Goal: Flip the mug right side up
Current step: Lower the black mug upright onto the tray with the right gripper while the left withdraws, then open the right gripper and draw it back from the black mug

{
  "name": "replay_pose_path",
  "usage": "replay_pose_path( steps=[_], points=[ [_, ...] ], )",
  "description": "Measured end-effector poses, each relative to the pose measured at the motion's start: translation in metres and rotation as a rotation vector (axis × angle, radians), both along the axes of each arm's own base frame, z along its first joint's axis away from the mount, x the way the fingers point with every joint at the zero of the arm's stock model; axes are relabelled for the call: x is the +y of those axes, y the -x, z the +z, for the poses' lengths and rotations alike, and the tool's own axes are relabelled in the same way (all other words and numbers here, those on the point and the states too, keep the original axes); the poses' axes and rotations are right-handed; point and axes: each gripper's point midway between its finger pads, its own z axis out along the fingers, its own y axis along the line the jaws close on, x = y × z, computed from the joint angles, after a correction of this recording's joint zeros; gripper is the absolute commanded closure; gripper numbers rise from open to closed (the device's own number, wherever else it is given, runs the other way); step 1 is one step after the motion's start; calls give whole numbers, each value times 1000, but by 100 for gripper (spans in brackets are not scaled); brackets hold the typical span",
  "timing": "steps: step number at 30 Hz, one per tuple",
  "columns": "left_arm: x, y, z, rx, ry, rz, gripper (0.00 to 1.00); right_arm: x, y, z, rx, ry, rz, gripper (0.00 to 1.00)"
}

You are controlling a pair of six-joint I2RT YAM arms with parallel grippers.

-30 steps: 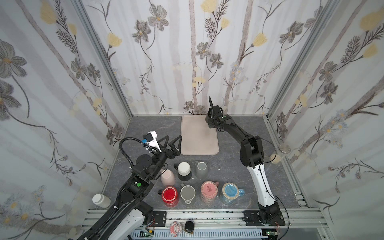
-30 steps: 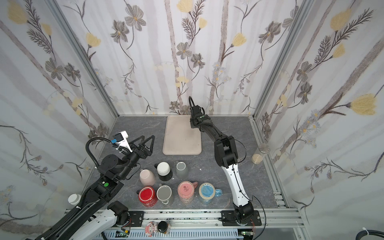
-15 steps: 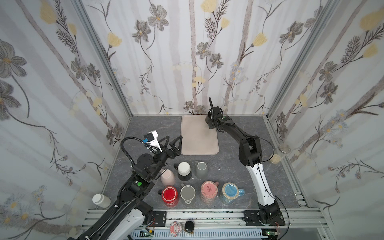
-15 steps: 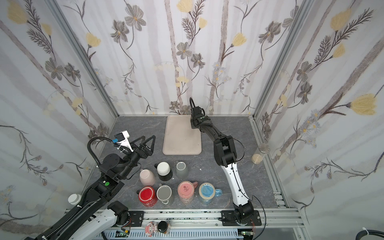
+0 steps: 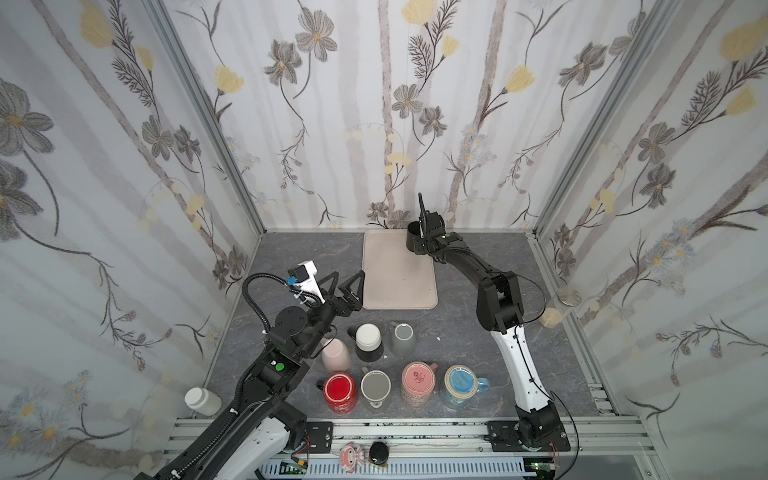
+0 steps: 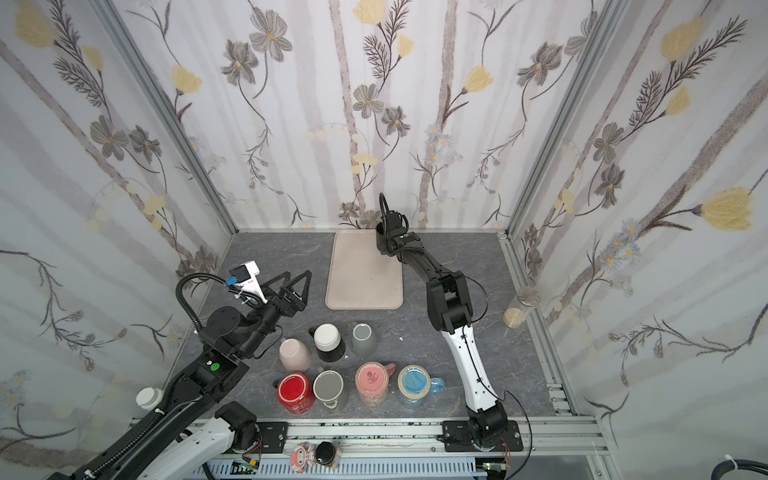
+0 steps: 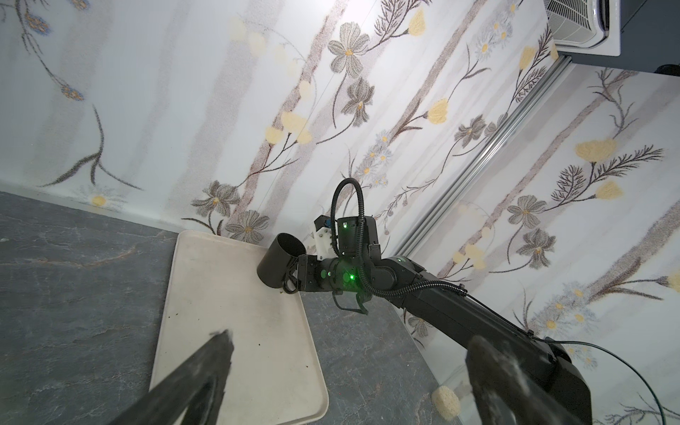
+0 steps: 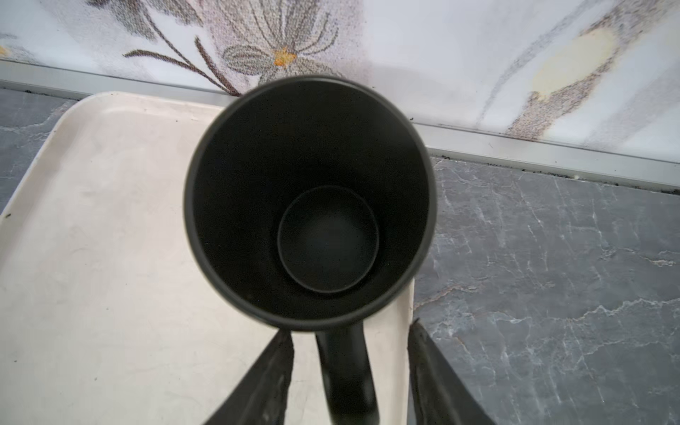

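Two jaws apart — mug (image 8: 309, 202) handle (image 8: 347, 375) between them, mug on tray (image 8: 92, 257)

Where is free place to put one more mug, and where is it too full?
Most of the tray is bare; only the black mug is at its far right corner. The table between tray and left wall is bare. The front is crowded with seven mugs.

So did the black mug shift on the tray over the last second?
Yes. In both top views the black mug stands at the far right corner of the tray, a little further left than it was a second ago.
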Motion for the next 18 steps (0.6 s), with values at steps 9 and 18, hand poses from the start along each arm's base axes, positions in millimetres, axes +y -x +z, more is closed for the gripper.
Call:
replay_pose_path(
  steps=[9, 18],
  points=[
    [-2, -3, -3, 13, -7, -1, 0, 10, 30, 16, 7, -38, 51, 28],
    [-8, -8, -20, 56, -17, -16, 0, -11, 156, 127, -162, -240, 78, 26]
  ],
)
